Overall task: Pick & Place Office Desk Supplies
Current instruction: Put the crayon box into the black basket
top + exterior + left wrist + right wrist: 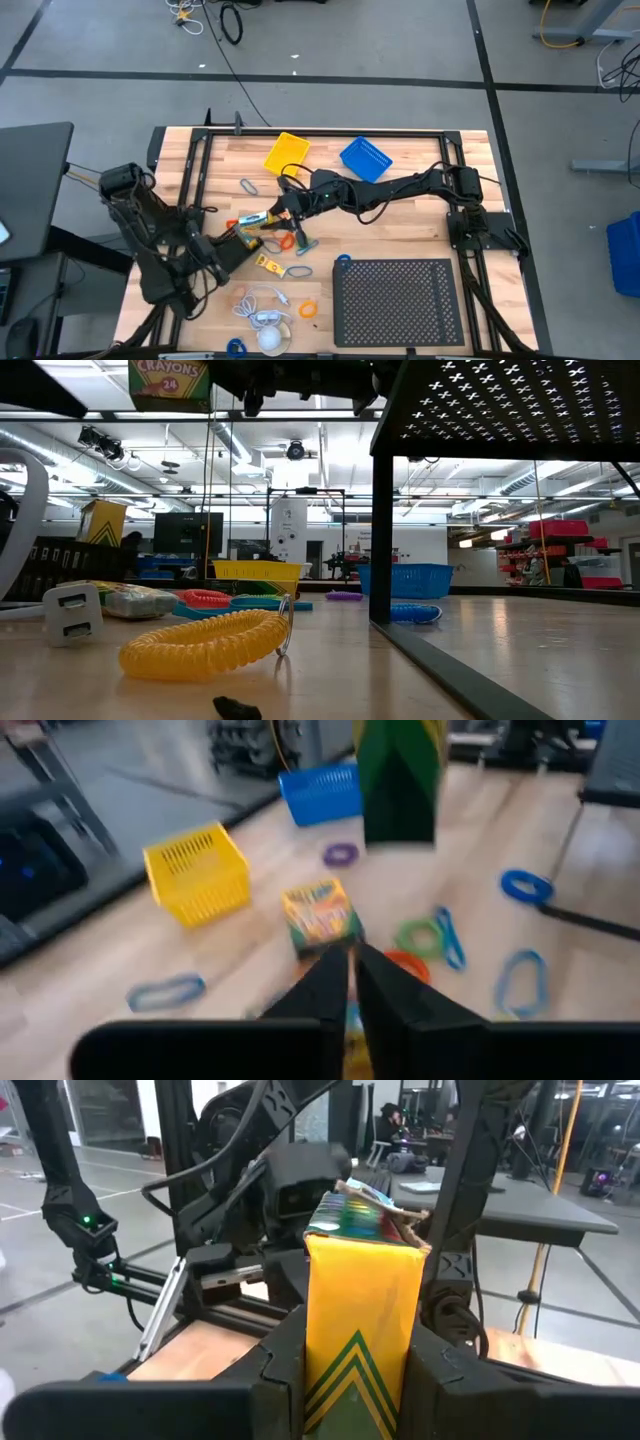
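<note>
My right gripper (288, 206) reaches over the table's middle and is shut on a yellow-and-green crayon box (360, 1330), which also shows high up in the low view (168, 382). My left gripper (350, 982) is well above the table just left of it, fingers almost together. A second crayon box (320, 915) lies flat on the table right ahead of its fingertips. A small yellow packet (268, 263) lies nearer the front edge. Coloured loops lie around: green (424, 934), purple (340, 853), blue (527, 885). My left gripper shows something yellow (348, 1025) in the narrow gap between its fingers; I cannot tell whether it touches it. My right gripper pinches the crayon box by its two opposite sides (312, 1350) between its two fingers. The box stands upright in the hold, its open top (365, 1215) up, lifted clear of the table.
A yellow basket (287, 153) and a blue basket (365, 158) stand at the far side. A large black perforated tray (400, 300) stands raised at the front right. A yellow coil (205, 643), a white plug (72, 612) and an orange loop (308, 310) lie near the front.
</note>
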You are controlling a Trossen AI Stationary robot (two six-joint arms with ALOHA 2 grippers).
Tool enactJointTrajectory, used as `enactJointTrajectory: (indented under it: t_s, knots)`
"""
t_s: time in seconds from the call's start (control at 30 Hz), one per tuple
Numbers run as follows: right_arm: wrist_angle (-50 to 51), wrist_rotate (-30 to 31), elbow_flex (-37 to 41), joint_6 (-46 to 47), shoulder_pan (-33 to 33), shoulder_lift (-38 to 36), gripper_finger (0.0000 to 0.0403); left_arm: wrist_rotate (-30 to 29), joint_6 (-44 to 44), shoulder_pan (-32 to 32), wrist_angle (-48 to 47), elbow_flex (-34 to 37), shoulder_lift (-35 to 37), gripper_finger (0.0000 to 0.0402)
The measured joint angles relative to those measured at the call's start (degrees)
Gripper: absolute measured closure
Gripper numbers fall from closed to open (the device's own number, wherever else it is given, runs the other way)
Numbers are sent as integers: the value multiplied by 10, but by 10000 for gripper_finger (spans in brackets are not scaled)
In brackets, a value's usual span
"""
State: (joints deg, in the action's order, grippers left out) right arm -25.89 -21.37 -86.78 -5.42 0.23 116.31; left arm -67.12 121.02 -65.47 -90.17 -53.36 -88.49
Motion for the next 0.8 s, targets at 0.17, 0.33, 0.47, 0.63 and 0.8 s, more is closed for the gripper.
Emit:
enactJointTrajectory:
  t_s: [0.17, 0.33, 0.47, 0.63, 0.8]
  knots:
    - [-1, 1, 0, -6, 0, 0, 308, -55, -48, 42, 1, 0, 16, 292]
    - [-1, 1, 0, -14, 0, 0, 308, -80, -51, 68, 1, 0, 44, 210]
    - [-6, -3, 0, -19, 0, -1, 308, -105, -42, 70, 1, 0, 65, 156]
    - [-15, -4, 0, -19, 0, -2, 308, -127, -43, 73, 0, 1, 80, 135]
    - [-15, -5, 0, -19, 0, -2, 308, -132, -48, 61, 1, 1, 85, 136]
